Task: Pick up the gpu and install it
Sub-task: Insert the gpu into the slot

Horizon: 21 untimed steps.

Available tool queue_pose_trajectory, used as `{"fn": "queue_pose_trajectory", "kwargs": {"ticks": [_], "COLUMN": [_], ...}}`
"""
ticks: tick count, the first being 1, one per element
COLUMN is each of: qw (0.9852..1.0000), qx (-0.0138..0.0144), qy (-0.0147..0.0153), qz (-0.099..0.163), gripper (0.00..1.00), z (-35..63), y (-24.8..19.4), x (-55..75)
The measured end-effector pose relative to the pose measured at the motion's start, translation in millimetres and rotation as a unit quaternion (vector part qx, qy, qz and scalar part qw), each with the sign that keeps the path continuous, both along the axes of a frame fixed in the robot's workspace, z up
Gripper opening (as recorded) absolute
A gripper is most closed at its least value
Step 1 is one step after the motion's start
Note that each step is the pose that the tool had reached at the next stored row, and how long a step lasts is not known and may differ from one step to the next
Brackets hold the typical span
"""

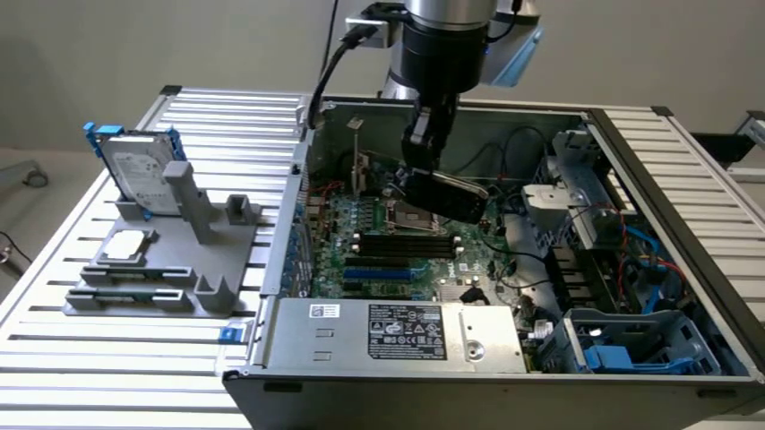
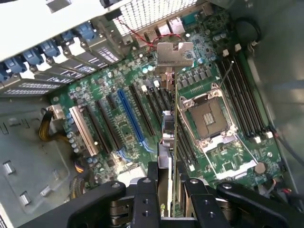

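Exterior view, centre of frame: the gripper is clamped on the gpu, held above the motherboard inside the open computer case. Pickup looks done; the card is not yet seated in a slot.

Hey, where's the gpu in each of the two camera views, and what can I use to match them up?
Exterior view: the gpu hangs in the pincer inside the open case, near the picture's middle.
Wrist view: the gpu is seen edge-on, gripped by the pincer, with its silver bracket at the far end.
Shared landmark: the CPU socket beside the card.
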<state>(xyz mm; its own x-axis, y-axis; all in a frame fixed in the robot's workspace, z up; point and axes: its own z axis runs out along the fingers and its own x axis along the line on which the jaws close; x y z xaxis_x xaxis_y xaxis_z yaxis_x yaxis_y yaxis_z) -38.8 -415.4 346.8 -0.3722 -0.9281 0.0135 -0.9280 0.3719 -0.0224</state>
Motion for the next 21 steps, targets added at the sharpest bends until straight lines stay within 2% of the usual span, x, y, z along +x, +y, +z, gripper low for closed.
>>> {"fn": "queue_pose_trajectory", "kwargs": {"ticks": [4, 8, 12, 15, 17, 21], "qw": [0.9994, 0.9974, 0.9941, 0.9907, 0.9888, 0.9863], "qx": [0.0, -0.0001, 0.0, 0.0001, 0.0003, 0.0008], "qy": [0.0004, 0.0008, 0.0013, 0.0024, 0.0042, 0.008], "qz": [0.036, 0.072, 0.109, 0.136, 0.149, 0.165], "gripper": [0.26, 0.26, 0.26, 0.26, 0.26, 0.26], "z": [-2.9, -5.7, -8.6, -10.8, -12.4, -15.9], "y": [0.0, 0.0, 0.0, 0.0, -0.2, -2.1], "x": [0.0, 0.0, 0.0, 0.0, 0.0, 0.0]}}
